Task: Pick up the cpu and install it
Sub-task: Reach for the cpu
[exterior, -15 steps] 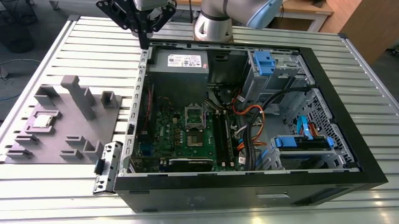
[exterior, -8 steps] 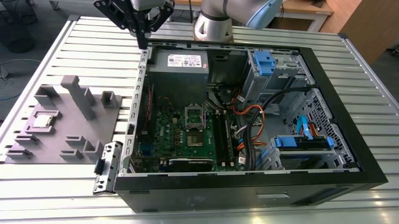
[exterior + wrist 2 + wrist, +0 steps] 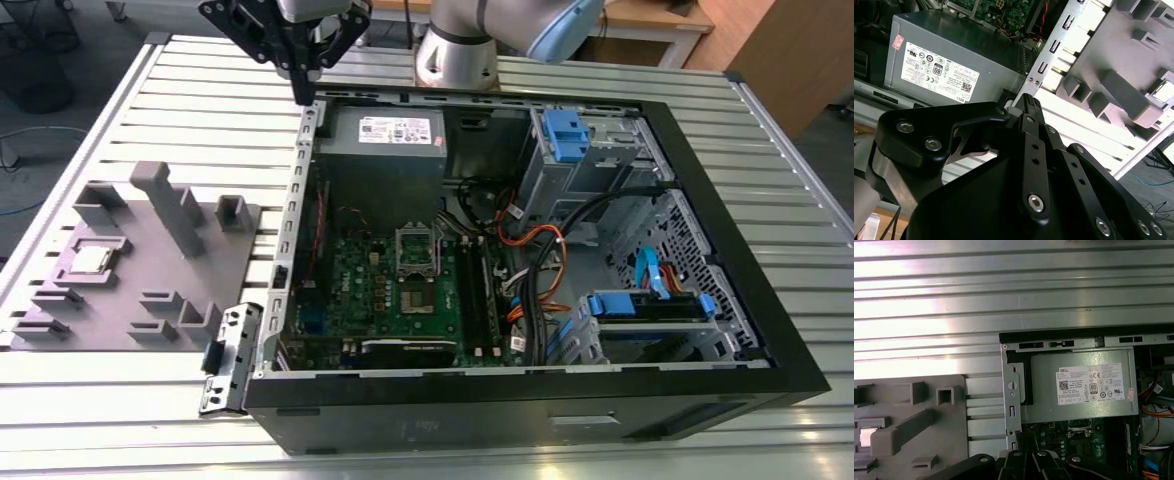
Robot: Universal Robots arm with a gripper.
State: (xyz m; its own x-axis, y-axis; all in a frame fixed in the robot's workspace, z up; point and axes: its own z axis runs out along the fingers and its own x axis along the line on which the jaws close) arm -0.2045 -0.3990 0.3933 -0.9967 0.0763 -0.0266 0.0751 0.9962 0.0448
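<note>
A slatted metal table (image 3: 120, 400) takes up most of the space, and on it lies an open black computer case (image 3: 534, 395) with its side panel off. The pale robot arm (image 3: 461, 40) rises behind the case. Toward the exterior view's left of the case sits a grey moulded holder (image 3: 140, 295) with blocks and pockets. Inside the case I can see the grey power supply (image 3: 380, 140), the green motherboard (image 3: 360, 290) and on it the metal-framed socket (image 3: 416, 255). The black gripper (image 3: 304, 95) hangs above the case's edge beside the power supply. Its fingers are pinched together, with nothing between them. The cpu (image 3: 90, 260) lies flat in a pocket of the holder, well apart from the gripper; the first wrist view shows its pale top (image 3: 867, 436).
</note>
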